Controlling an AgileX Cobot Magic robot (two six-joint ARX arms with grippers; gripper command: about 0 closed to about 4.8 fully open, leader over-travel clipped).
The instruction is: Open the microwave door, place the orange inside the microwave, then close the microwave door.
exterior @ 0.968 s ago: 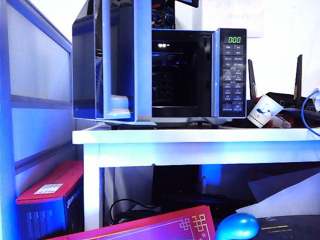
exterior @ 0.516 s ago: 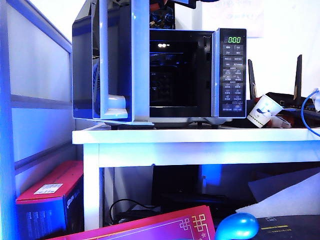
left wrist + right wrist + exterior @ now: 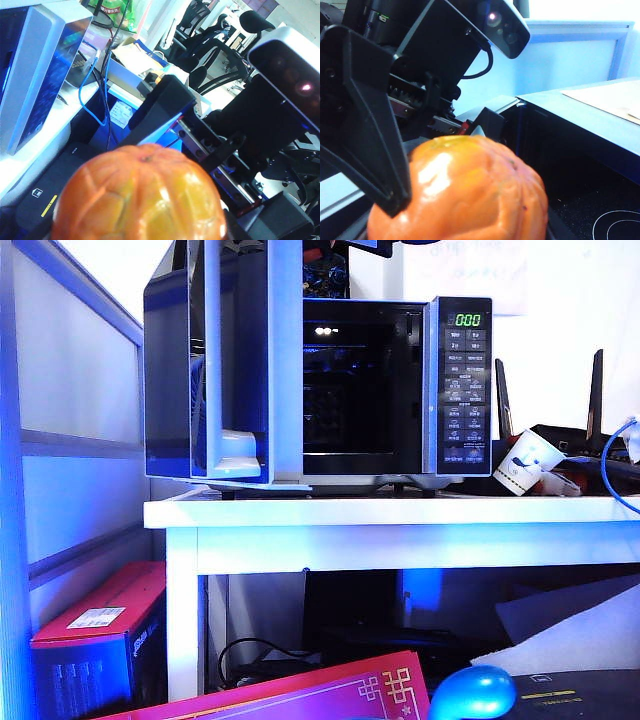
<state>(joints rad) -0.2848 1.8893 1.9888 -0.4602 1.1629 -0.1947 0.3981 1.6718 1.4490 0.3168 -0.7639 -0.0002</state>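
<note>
- Microwave (image 3: 460, 380) sits on the white table (image 3: 400, 512), cavity dark and nothing visible inside it.
- Microwave door (image 3: 240, 360) stands swung wide to the left in the exterior view, so step one looks done.
- Left gripper (image 3: 390, 190) is up off the table, one black finger pressed against the fruit's side; I read that as a grasp.
- Right gripper (image 3: 155, 130) faces it, a finger reaching the far side; whether it's clamped, can't tell.
- Orange (image 3: 140, 195) hangs between the two grippers, outside the oven. Placing it and closing the door remain.
</note>
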